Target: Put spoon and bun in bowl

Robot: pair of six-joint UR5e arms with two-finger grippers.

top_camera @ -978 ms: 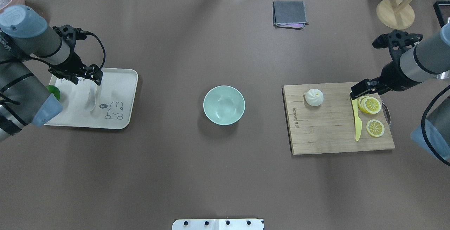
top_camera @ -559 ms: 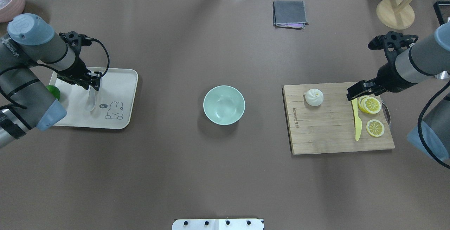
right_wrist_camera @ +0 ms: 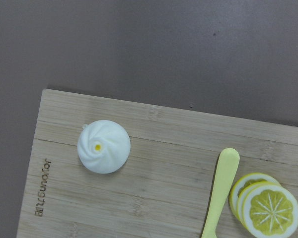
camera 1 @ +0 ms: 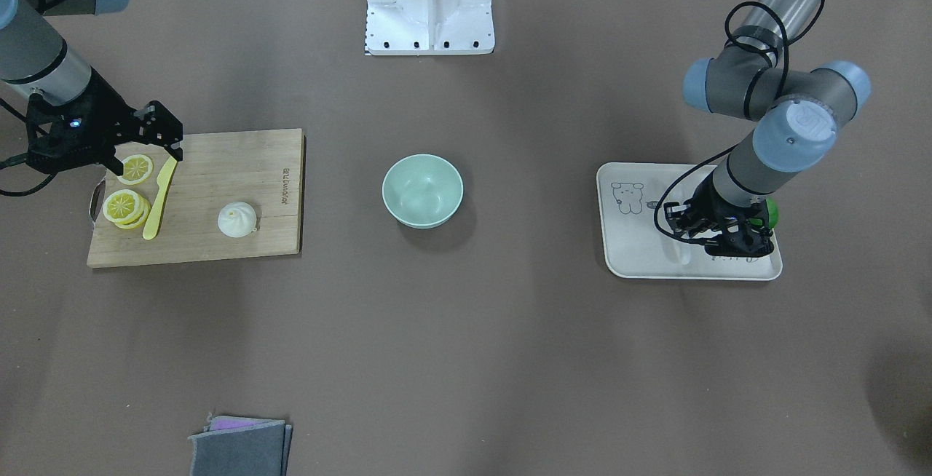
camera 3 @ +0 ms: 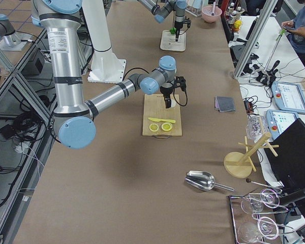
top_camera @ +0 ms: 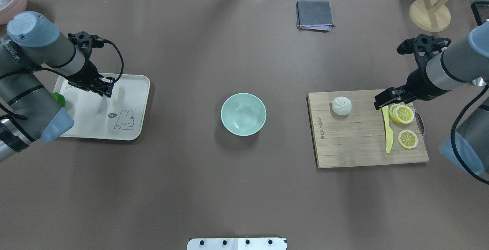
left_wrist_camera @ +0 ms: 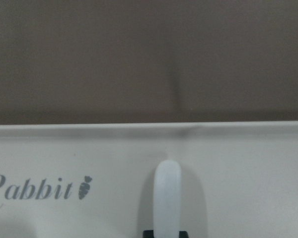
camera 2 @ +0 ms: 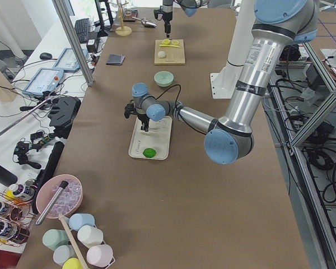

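The white spoon (left_wrist_camera: pixel 168 193) lies on the beige tray (top_camera: pixel 131 89) at the left, its handle end between my left gripper's dark fingertips. My left gripper (top_camera: pixel 106 90) is low over the tray and shut on the spoon's handle. The mint-green bowl (top_camera: pixel 243 114) stands empty at the table's middle. The white pleated bun (top_camera: pixel 341 106) sits on the wooden cutting board (top_camera: pixel 355 146) at the right, and shows in the right wrist view (right_wrist_camera: pixel 104 146). My right gripper (camera 1: pixel 145 156) is open and empty above the board's far right part, apart from the bun.
A yellow plastic knife (top_camera: pixel 388 131) and lemon slices (top_camera: pixel 402 113) lie on the board under my right gripper. A green lime (top_camera: pixel 58 99) sits on the tray's left edge. A grey cloth (top_camera: pixel 314 15) and a wooden stand (top_camera: pixel 429 14) are at the far side.
My left gripper has come down over the spoon's handle and gone from wide open to shut. My right gripper has moved a little left towards the bun.
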